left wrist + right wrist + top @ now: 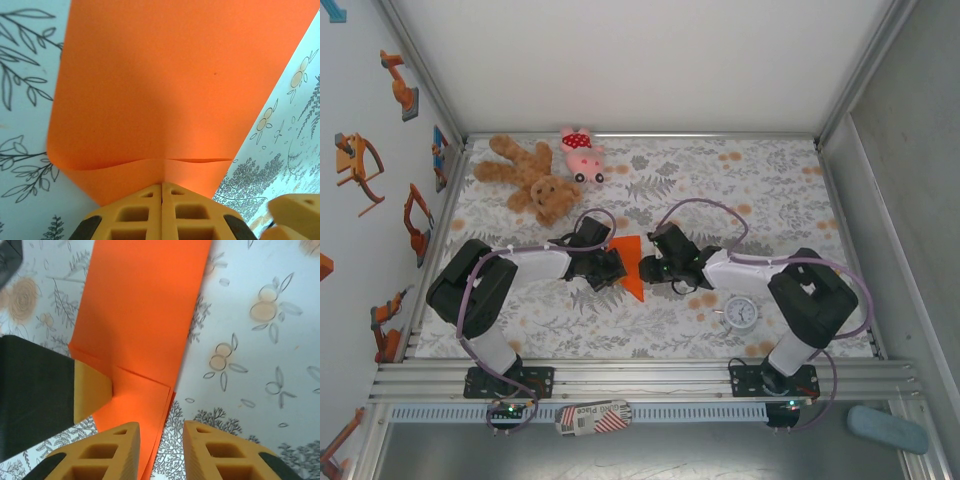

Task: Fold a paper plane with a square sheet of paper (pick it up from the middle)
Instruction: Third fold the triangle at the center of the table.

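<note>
Floral tablecloth (770, 190) under orange paper (633, 270), left pincer (162, 186) clenched on it, right pincer (161, 427) closing at its corner.

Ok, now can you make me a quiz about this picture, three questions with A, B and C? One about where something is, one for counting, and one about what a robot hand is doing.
1. Where is the small white clock?
A) in the far left corner
B) near the front edge, beside the right arm
C) up on the wall

2. How many plush toys lie on the table?
A) two
B) one
C) four

3. What is the left gripper doing?
A) standing wide open
B) shut on nothing
C) shut on the orange paper

Answers:
1 B: it sits right next to that arm, on the near side.
2 A: there is a brown teddy bear and a pink pig.
3 C: its fingers meet with the paper pinched between them.
</note>
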### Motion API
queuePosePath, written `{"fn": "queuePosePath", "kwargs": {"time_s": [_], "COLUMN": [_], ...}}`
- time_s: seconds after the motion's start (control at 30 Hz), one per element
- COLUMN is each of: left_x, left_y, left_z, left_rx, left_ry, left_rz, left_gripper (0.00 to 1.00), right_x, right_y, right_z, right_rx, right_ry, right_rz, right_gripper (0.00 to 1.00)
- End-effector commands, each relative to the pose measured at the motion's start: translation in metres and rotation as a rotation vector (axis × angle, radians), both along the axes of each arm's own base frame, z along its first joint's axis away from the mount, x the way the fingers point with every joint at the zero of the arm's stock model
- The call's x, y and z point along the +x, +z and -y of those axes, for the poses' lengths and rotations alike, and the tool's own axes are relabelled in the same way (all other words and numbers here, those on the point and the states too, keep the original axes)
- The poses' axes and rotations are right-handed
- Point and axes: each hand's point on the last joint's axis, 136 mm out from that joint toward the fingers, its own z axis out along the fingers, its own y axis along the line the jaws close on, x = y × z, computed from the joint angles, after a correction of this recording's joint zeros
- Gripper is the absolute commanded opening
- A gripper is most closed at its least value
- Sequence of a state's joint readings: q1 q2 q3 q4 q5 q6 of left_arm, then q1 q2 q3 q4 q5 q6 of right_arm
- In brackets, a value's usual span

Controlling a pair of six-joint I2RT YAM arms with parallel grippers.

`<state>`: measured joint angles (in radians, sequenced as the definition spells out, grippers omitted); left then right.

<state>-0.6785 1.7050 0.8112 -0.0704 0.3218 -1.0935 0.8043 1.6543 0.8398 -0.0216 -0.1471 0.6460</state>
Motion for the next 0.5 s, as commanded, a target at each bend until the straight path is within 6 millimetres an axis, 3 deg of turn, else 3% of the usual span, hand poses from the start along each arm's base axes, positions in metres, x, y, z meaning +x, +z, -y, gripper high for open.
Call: {"fn": "queuePosePath", "kwargs": {"time_s": [0.0, 0.17, 0.47], "left_x": [-0.005, -0.005, -0.004], "left_y": [-0.011, -0.013, -0.013], "left_z": [-0.010, -0.009, -0.008], "left_rx": [0.064, 0.065, 0.063], "left_ry": [0.000, -0.001, -0.001], "left_rz": [-0.031, -0.035, -0.040], "left_gripper": [0.03, 0.03, 0.02], "right_x": [-0.005, -0.016, -0.028], "right_y": [0.009, 0.008, -0.007], "right_z": [-0.017, -0.031, -0.044], "right_rx": [0.101, 0.182, 0.213], "right_ry": [0.020, 0.066, 0.132], "right_rz": [-0.053, -0.109, -0.184], "right_gripper": [0.20, 0.06, 0.00]}}
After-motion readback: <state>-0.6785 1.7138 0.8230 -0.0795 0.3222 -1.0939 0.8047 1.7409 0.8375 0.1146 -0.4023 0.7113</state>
